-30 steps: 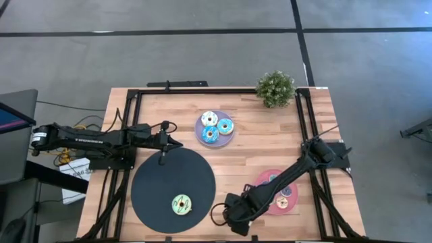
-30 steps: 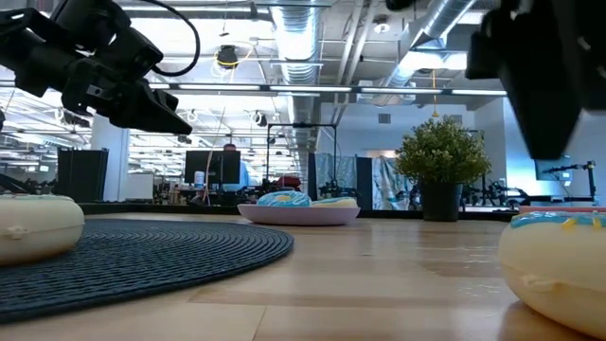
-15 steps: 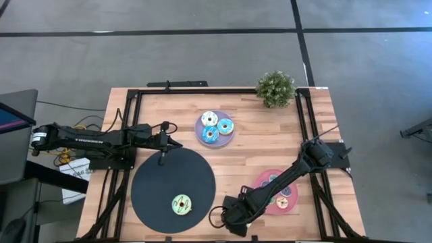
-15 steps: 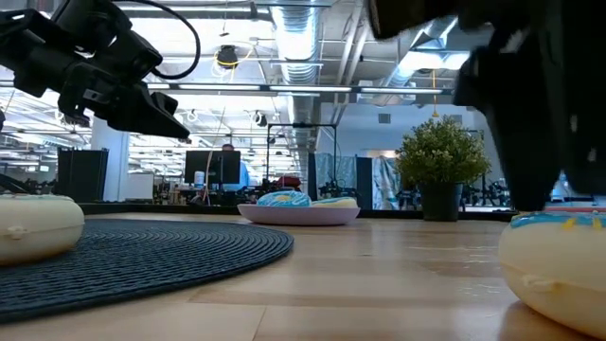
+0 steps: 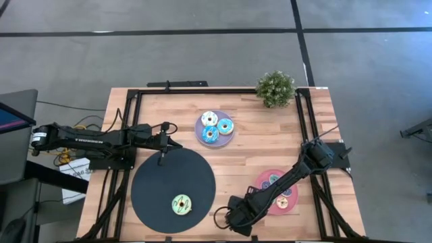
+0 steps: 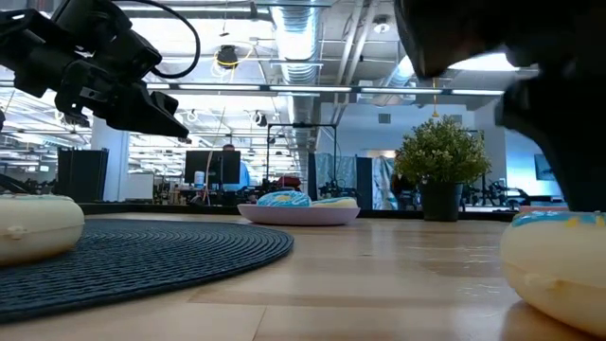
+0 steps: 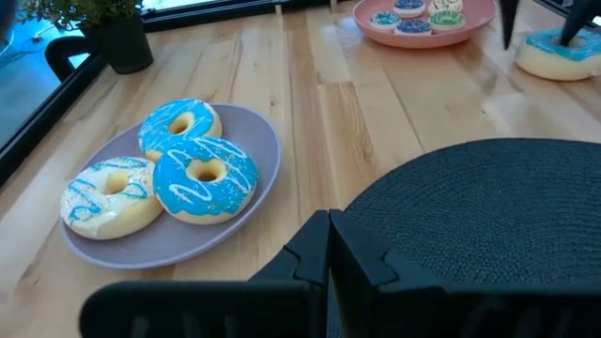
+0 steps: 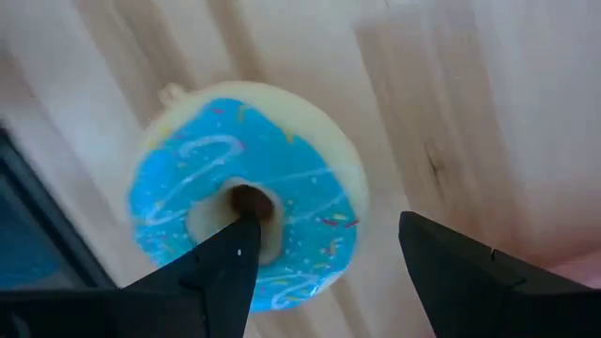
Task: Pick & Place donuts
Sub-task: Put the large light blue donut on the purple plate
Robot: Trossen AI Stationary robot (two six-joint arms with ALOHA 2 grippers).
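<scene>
A blue-iced donut (image 8: 246,202) lies flat on the bare wood near the table's front edge, between the black mat (image 5: 173,183) and the pink plate (image 5: 287,199). My right gripper (image 8: 327,225) hangs open just above it, pointing down, and hides it in the high view (image 5: 236,219). One finger is over the donut's hole and the other is past its outer rim. My left gripper (image 5: 162,156) is shut with nothing in it, above the mat's far edge. A cream donut with green icing (image 5: 181,204) rests on the mat. My right gripper comes at the blue donut from above with its fingers astride one side of the ring. One fingertip (image 8: 242,246) is at the hole (image 8: 250,200), the other (image 8: 427,246) over the wood beyond the rim. Whether either finger touches the donut, I cannot tell.
A lavender plate (image 5: 200,135) at the table's middle back holds three blue-and-white donuts (image 7: 203,176). The pink plate carries several small donuts (image 7: 413,17). A potted plant (image 5: 275,88) stands at the far right. Black frame rails (image 5: 307,142) run along the table's sides.
My right gripper has sunk toward the blue donut, still pointing down with its fingers apart. In the low view its dark body has dropped closer over the donut. The donut has stayed where it was.
</scene>
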